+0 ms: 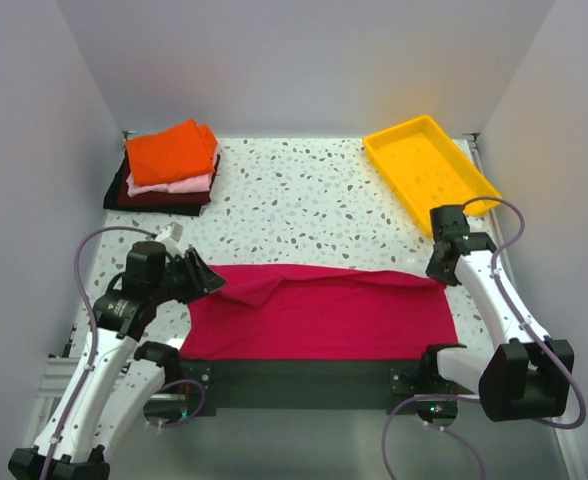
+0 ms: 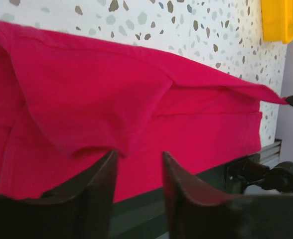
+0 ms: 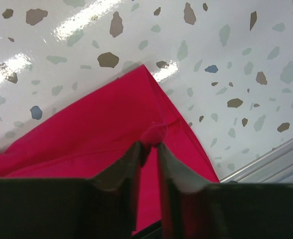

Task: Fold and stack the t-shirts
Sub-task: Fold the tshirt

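Observation:
A crimson t-shirt (image 1: 314,310) lies spread across the near part of the speckled table, folded over lengthwise, with a loose ridge along its far edge. My left gripper (image 1: 209,280) hovers at its left end; in the left wrist view its jaws (image 2: 139,154) stand apart with nothing between them, and the folded flap (image 2: 111,89) hangs just beyond them. My right gripper (image 1: 439,270) is at the shirt's far right corner. In the right wrist view its tips (image 3: 152,144) pinch a small nub of the crimson cloth (image 3: 101,129). A stack of folded t-shirts (image 1: 169,165), orange on top, sits at the back left.
A yellow plastic tray (image 1: 434,170) stands at the back right, and its corner also shows in the left wrist view (image 2: 281,20). A dark mounting strip (image 1: 304,380) runs along the table's near edge between the arm bases. Grey walls enclose the table on three sides.

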You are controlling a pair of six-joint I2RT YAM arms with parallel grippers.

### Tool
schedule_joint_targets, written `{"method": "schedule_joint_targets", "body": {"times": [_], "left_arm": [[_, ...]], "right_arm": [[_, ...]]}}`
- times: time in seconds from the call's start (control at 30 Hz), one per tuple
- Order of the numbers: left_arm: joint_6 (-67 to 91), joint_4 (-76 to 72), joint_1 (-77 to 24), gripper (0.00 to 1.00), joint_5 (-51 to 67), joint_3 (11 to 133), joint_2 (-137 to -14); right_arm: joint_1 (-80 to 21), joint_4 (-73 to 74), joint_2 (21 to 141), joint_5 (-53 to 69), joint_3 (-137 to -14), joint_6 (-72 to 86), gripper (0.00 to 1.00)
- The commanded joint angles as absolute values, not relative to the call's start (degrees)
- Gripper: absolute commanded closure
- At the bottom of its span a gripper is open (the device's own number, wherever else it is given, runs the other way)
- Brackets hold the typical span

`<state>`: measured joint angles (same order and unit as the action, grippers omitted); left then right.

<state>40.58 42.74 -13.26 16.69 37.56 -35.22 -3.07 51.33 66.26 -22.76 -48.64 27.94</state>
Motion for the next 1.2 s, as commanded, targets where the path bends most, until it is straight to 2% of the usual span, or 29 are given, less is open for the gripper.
{"method": "schedule_joint_targets", "body": {"times": [0.0,0.03,0.07,0.13,0.23,0.37,0.53,0.8,0.97,1.17], "left_arm": [[39.2,50.6,-13.1,0.49,18.5,38.4,-32.6],[38.9,51.8,-13.0,0.40,17.7,39.4,-31.5],[38.8,52.7,-13.0,0.28,17.2,39.9,-30.9],[38.6,54.4,-13.0,0.22,16.6,41.2,-29.9],[38.6,52.1,-13.0,0.14,16.8,40.7,-31.1],[37.9,44.8,-13.0,0.14,16.4,37.8,-36.0],[35.4,37.3,-13.0,0.16,7.7,38.2,-44.5],[33.8,31.7,-12.9,0.29,-3.1,38.2,-53.6],[35.0,29.5,-12.9,0.30,-6.6,37.3,-57.1],[36.6,24.9,-12.7,0.33,-7.7,34.1,-59.8]], "right_arm": [[-4.0,54.0,63.3,-27.0,-51.9,30.1,0.71],[-4.7,54.3,62.8,-27.2,-52.7,30.1,0.58],[-5.2,54.9,61.5,-27.3,-53.3,30.1,0.53],[-7.1,55.4,60.2,-27.9,-55.4,29.9,0.45],[-12.6,55.8,59.1,-29.7,-57.6,29.8,0.43],[-22.7,50.4,60.5,-26.8,-56.2,33.3,0.42],[-39.8,37.3,69.0,-22.2,-54.0,38.5,0.43],[-61.8,22.0,85.0,-21.8,-60.1,42.3,0.45],[-67.4,19.2,95.5,-22.1,-67.0,42.7,0.48],[-70.0,17.5,100.0,-21.5,-70.0,43.9,0.51]]}}
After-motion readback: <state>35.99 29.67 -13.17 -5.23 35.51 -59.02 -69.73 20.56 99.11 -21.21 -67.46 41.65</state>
